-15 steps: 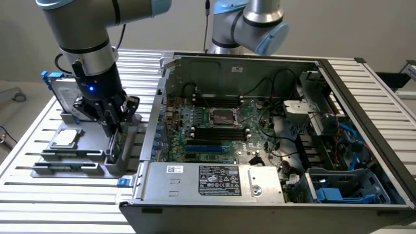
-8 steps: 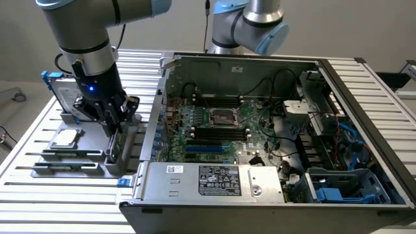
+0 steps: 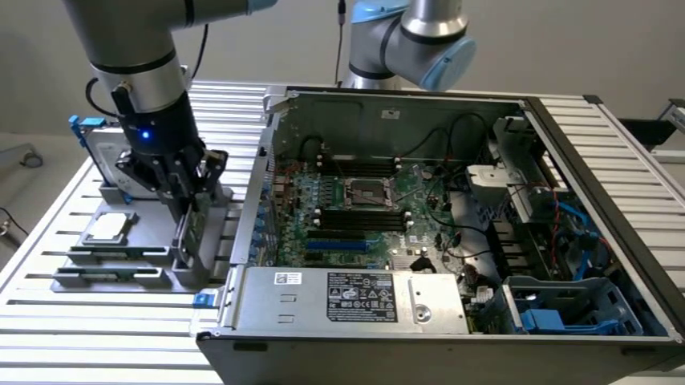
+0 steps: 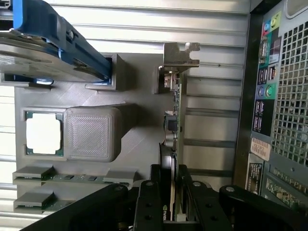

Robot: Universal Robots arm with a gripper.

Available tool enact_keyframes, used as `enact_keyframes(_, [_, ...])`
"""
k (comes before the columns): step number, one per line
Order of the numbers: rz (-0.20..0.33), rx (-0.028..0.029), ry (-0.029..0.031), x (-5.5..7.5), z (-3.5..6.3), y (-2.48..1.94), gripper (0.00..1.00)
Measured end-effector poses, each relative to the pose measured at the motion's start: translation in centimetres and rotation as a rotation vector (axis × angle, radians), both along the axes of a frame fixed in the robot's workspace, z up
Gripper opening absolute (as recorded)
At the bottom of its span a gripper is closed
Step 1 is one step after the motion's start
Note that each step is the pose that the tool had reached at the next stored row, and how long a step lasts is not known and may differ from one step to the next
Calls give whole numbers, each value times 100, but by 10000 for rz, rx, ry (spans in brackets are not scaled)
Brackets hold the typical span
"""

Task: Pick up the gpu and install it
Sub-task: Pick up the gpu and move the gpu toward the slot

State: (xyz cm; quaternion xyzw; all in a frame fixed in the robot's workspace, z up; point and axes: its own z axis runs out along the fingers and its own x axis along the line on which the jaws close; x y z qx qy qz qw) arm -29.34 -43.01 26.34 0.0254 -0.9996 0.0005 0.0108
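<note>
Exterior view: your gripper (image 3: 184, 210) sits low over the grey holder (image 3: 204, 277), which lies at the exterior view's left of the open PC case (image 3: 599, 160). The graphics card (image 3: 191, 241) stands on edge in that holder, directly under the jaws and not off to either side. Its long axis runs approx. parallel to the case wall beside it. The motherboard (image 3: 354, 212) is well apart, inside the case, and its slots look bare, so the install isn't done. The processor (image 3: 107, 228) and hard drive (image 3: 99, 148) share the holder, on the card's side away from the case.

Wrist view: this gives you what the ext. view hides, i.e. the jaw-to-card fit. The card runs thin-edge-on straight out from between the fingers (image 4: 149, 202), one finger per face, w/ the silver bracket (image 4: 180, 55) at the end away from them. No gap shows at either finger, so I read the jaws as pinching the card. It looks seated in the holder, not lifted. The gripper lines up w/ the card's length, and no skew shows.
</note>
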Motion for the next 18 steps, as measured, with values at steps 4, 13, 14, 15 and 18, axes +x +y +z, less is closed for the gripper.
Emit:
enact_keyframes(4, [0,10,-2,0,178,0,26])
enact_keyframes(13, [2,14,-2,7,587,-1,26])
enact_keyframes(14, [2,15,-3,14,630,0,26])
enact_keyframes(15, [1,13,-1,22,676,0,26])
enact_keyframes(18, [0,13,-1,72,815,0,26])
